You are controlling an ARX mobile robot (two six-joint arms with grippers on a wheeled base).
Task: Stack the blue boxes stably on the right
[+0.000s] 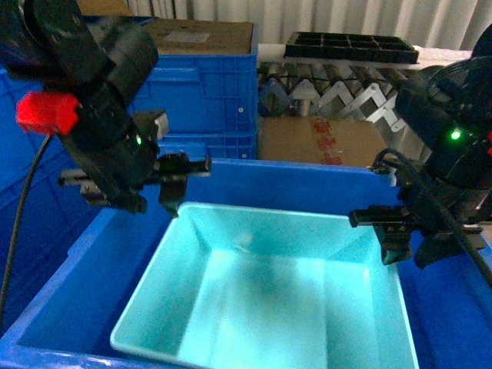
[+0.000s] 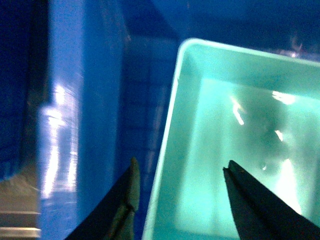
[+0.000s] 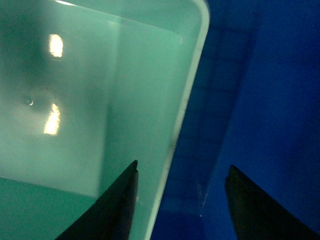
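Observation:
A light turquoise-blue tub, one of the blue boxes point(image 1: 269, 292), sits inside a large dark blue crate point(image 1: 323, 181). My left gripper point(image 1: 175, 201) hangs open over the tub's far left corner. In the left wrist view the tub's left rim point(image 2: 167, 140) runs between the spread fingers of the left gripper point(image 2: 181, 170), one finger outside, one inside. My right gripper point(image 1: 393, 250) stands open over the tub's right rim. In the right wrist view that rim point(image 3: 187, 105) passes between the fingers of the right gripper point(image 3: 182, 172). Neither gripper touches the tub.
Dark blue ribbed crates point(image 1: 207, 96) are stacked behind on the left, one holding a cardboard box point(image 1: 204, 34). A cardboard box point(image 1: 323, 138), a roller conveyor point(image 1: 338, 88) and a black tray point(image 1: 352, 46) stand at the back right. The big crate's walls point(image 2: 75, 125) close in both sides.

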